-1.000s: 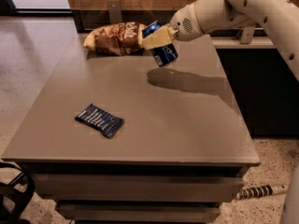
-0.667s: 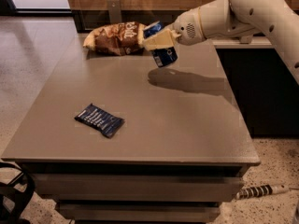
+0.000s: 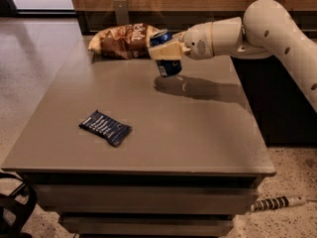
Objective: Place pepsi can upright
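The pepsi can (image 3: 169, 66), dark blue with a silver end, hangs in my gripper (image 3: 166, 50) a little above the far middle of the grey table (image 3: 163, 133). The can is roughly upright, slightly tilted. The cream-coloured fingers (image 3: 167, 50) are shut around the can's upper half. My white arm (image 3: 247, 31) reaches in from the right. The can's shadow lies on the table just below and to the right.
A brown-and-yellow chip bag (image 3: 124, 40) lies at the table's far edge, just left of the can. A flat dark-blue snack wrapper (image 3: 105, 127) lies at the near left. A dark cabinet (image 3: 277, 98) stands right of the table.
The gripper with the can has shifted slightly left and lower toward the table. The chip bag and wrapper have not moved.
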